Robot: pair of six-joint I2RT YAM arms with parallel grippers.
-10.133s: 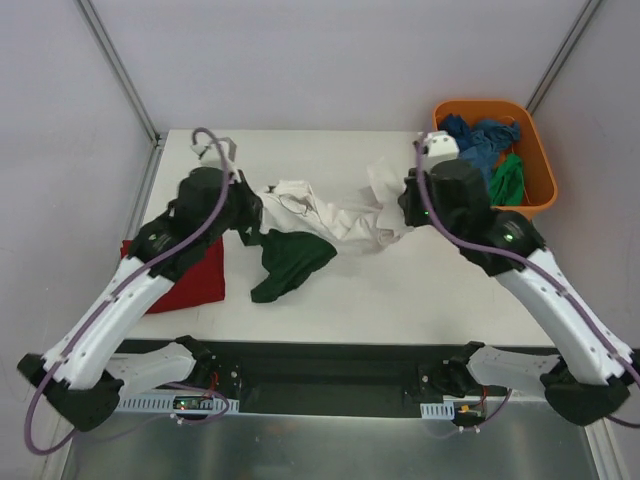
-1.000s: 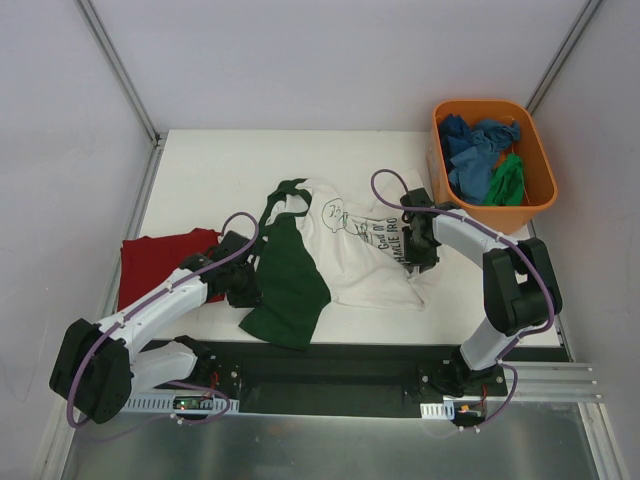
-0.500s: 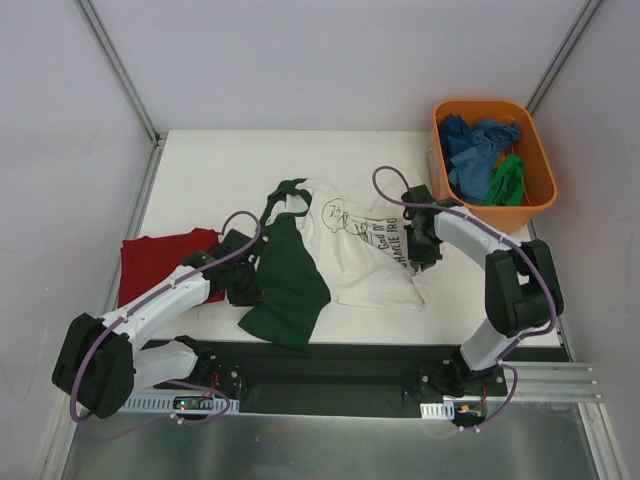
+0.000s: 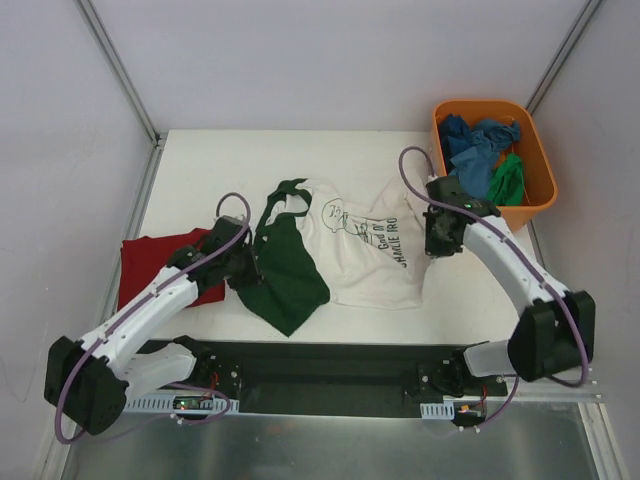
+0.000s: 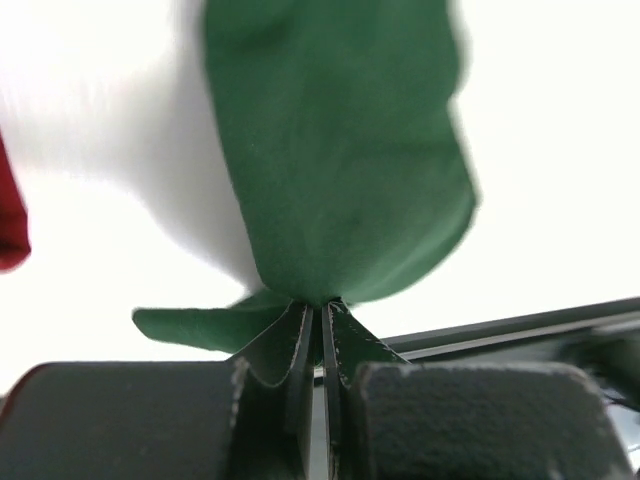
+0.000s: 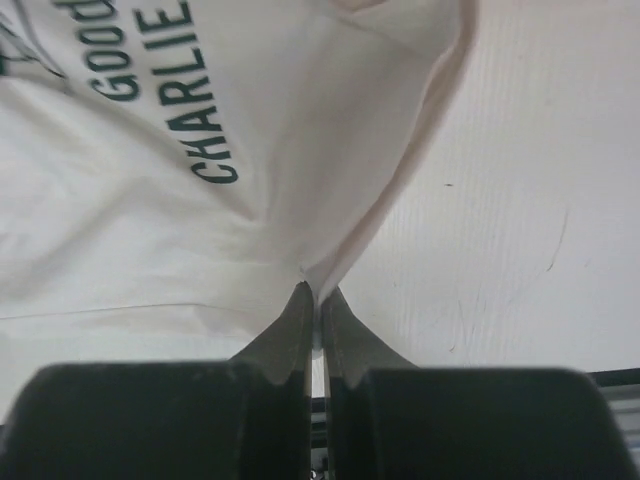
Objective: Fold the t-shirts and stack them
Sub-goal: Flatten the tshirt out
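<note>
Left wrist view is showing the left gripper (image 5: 322, 305) pinching fully closed on the green cloth (image 5: 340, 150) of the white t-shirt (image 4: 365, 265), the fabric bunching between its fingers. From above, the left arm is stretching low and diagonally from its base toward the shirt's left side. A red t-shirt (image 4: 150, 262) is lying flat left of the white t-shirt, partly under that arm. The right gripper (image 6: 316, 292) is clamping shut on the white t-shirt's right edge, just beside the lettering. The right arm is arching in from its base to that edge. An orange tub (image 4: 545, 170) is sitting beyond the shirt's right side, holding a blue shirt (image 4: 478, 150) and a green shirt (image 4: 508, 180).
</note>
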